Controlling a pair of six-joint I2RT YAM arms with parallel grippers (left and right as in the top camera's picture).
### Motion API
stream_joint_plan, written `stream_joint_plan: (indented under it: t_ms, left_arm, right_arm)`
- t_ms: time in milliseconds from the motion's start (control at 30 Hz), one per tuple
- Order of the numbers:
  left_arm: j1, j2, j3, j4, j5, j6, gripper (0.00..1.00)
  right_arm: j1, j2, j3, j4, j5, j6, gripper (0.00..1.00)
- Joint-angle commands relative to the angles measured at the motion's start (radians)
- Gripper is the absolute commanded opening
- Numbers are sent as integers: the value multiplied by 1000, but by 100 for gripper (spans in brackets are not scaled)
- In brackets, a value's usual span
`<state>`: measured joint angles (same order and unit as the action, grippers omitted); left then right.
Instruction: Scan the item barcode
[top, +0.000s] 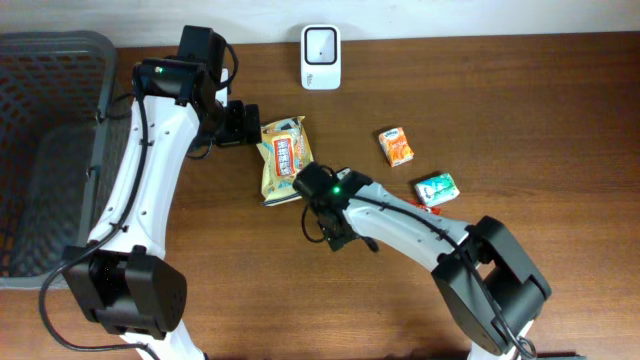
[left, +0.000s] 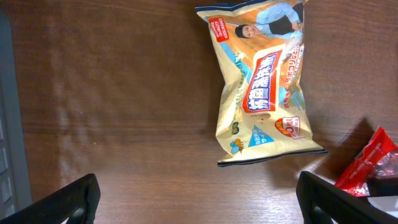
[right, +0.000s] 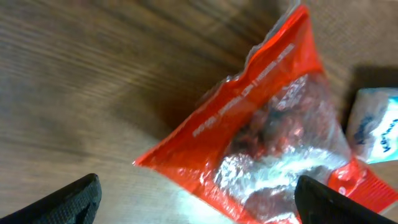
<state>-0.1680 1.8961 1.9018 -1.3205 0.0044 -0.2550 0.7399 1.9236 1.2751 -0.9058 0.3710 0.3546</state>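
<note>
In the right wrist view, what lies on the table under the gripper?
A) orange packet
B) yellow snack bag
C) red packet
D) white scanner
C: the red packet lies on the table beneath the open right gripper, not gripped.

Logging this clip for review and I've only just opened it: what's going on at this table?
Two robot arms are working over a wooden table on a barcode-scanning job. The left claw is open next to a tan printed snack bag lying flat. The right claw is open over a red, partly clear foil packet on the wood. Neither holds anything. The white scanner sits at the far edge, apart from every item.
</note>
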Motion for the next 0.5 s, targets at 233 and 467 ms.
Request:
stream_joint_plan:
  t_ms: [233, 467]
  left_arm:
    - [1, -2, 0, 0, 7, -10, 99]
    - [1, -2, 0, 0, 7, -10, 99]
  right_arm:
    - [-98, -3, -101, 135, 112, 43, 79]
    - [-205, -5, -51, 129, -31, 43, 4]
